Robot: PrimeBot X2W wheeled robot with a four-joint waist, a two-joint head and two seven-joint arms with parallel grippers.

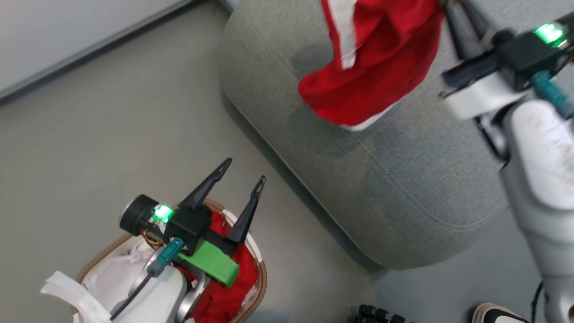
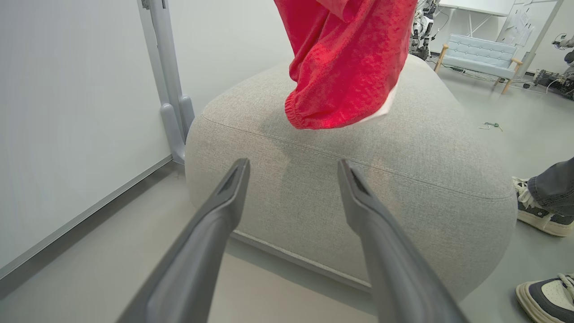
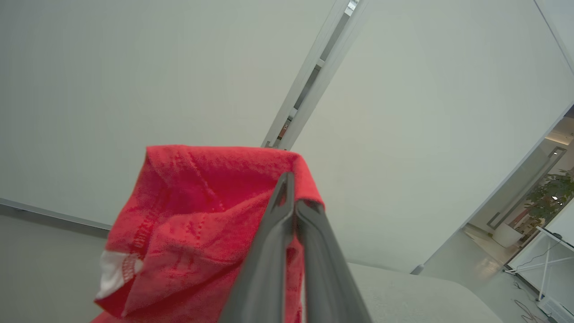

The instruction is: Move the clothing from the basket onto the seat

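A red jersey (image 1: 372, 63) with white trim hangs in the air over the grey seat (image 1: 403, 188), held up by my right gripper (image 3: 293, 202), which is shut on its top fold. The left wrist view shows the same garment (image 2: 345, 67) dangling just above the cushion (image 2: 403, 148). More red clothing (image 1: 226, 296) lies in the basket (image 1: 262, 273) at the lower left, beside its white liner (image 1: 112, 273). My left gripper (image 1: 242, 175) hovers above the basket, open, with nothing between its fingers (image 2: 233, 184).
Grey floor lies between basket and seat. A white wall panel (image 1: 67, 36) runs along the left. A person's shoes (image 2: 538, 215) stand by the seat's right end, one shoe (image 1: 497, 314) at the head view's bottom edge. A pale bench (image 2: 480, 56) stands far behind.
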